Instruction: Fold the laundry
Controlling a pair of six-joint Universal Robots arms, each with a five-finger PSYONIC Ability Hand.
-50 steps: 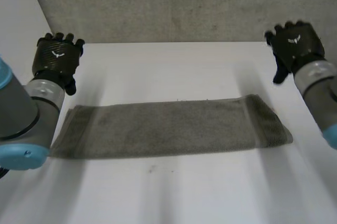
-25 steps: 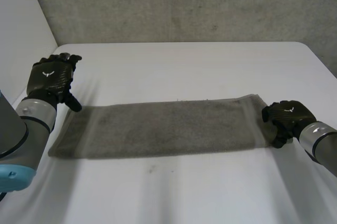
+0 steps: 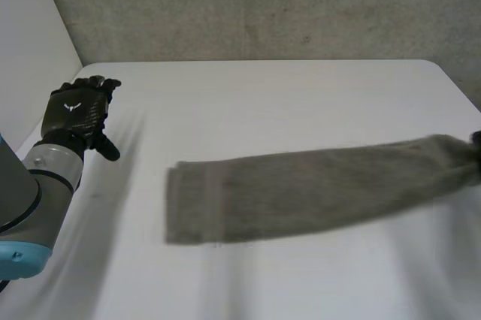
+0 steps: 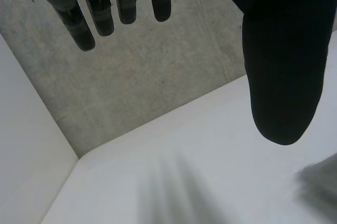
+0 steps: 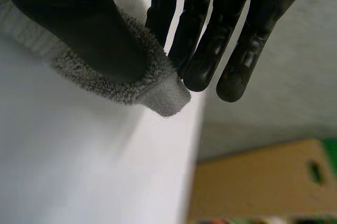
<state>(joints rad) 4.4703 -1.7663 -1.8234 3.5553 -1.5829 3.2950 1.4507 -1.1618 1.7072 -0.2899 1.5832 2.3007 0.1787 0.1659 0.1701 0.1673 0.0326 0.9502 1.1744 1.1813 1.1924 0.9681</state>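
We see that the right robot hand (image 5: 73, 24) now pinches the end of the grey towel (image 3: 301, 188) and has dragged it from the middle of the worktop (image 3: 263, 87) to the right edge. The left robot hand (image 3: 75, 113) hovers open near the left edge. We judge this to be repositioning; no fold is made yet.

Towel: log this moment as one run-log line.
towel: lying lengthwise across table | right hand: pinching its corner | left hand: open, clear of towel

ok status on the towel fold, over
Right hand pinching one end of the towel, at the table right edge. Left hand open, off the cloth. Nothing in the way.
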